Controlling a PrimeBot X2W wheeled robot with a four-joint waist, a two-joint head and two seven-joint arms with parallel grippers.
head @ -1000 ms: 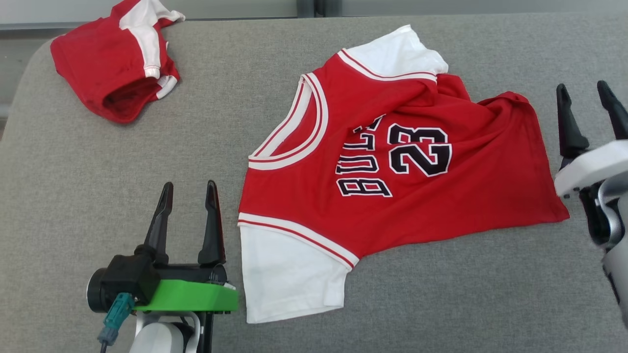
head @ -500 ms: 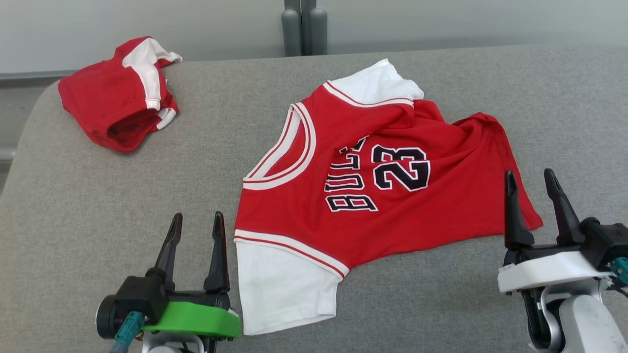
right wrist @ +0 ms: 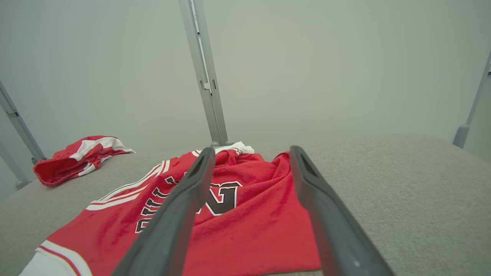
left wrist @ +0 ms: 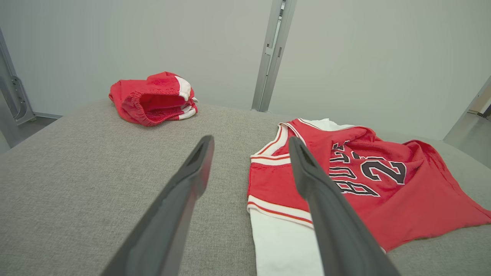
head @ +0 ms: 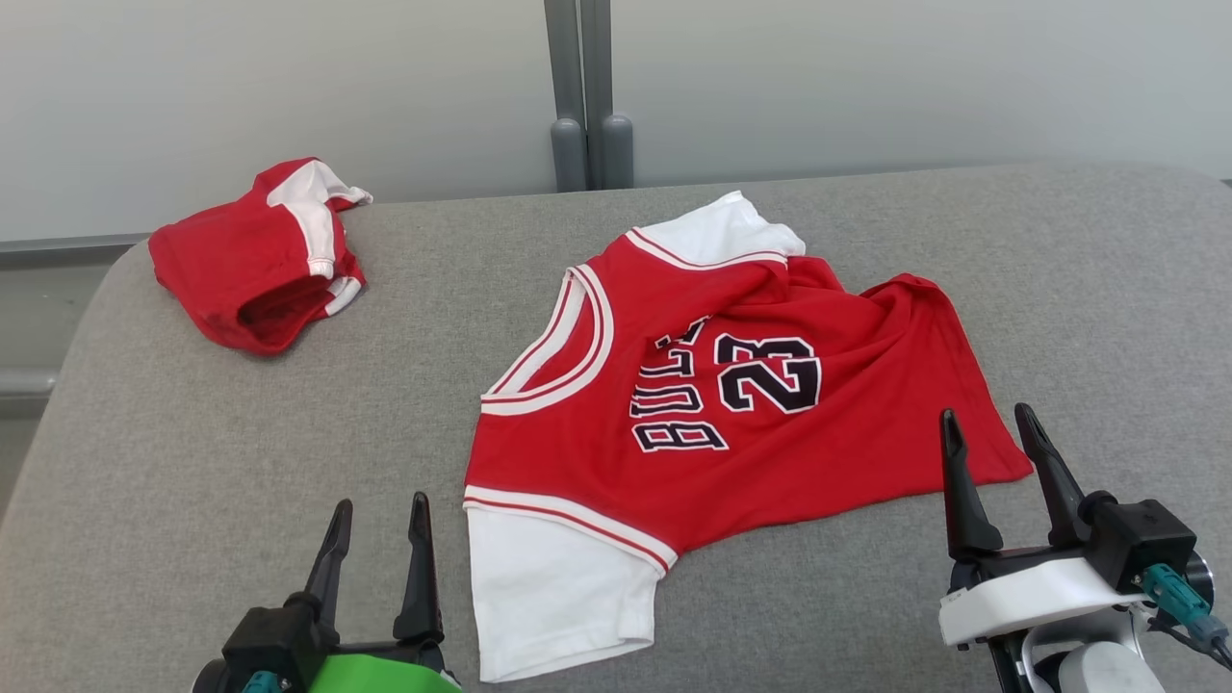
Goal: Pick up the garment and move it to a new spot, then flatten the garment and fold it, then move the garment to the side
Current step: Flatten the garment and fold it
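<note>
Claw check: left claw (head: 381, 500) at 7 o'clock in head view, fingers spread apart, nothing between them, just beside the jersey's near white sleeve (head: 553, 587) but clear of it. The right claw (head: 986, 412) is at 4 o'clock, fingers likewise apart and empty. Its tips line up w/ the hem corner; no contact w/ the cloth.

Surface: grey woven pad (head: 241, 452), rounded corners, even, no visible marks. Room: plain pale wall (head: 289, 87) behind, w/ a grey metal post (head: 577, 87) rising at 12 o'clock past the far edge. More grey framing shows at the sides in the wrist views.

Task item: red jersey (head: 731, 385), white sleeves, approx. centre of pad, slightly toward 3 o'clock. It lies front side up, "23" and the lettering legible. The long axis runs 9-to-3 o'clock, tilted a little. The neck opening points to 9 o'clock, the hem to 3 o'clock. One sleeve sits at 12 o'clock, the other at 6 o'clock. The body is not flat: folds bunch at the far hem corner, approx. 2 o'clock, and the lettering is partly creased.

Other item: red-and-white shorts (head: 260, 260), crumpled, at 10 o'clock near the far left corner, well apart from the jersey.
</note>
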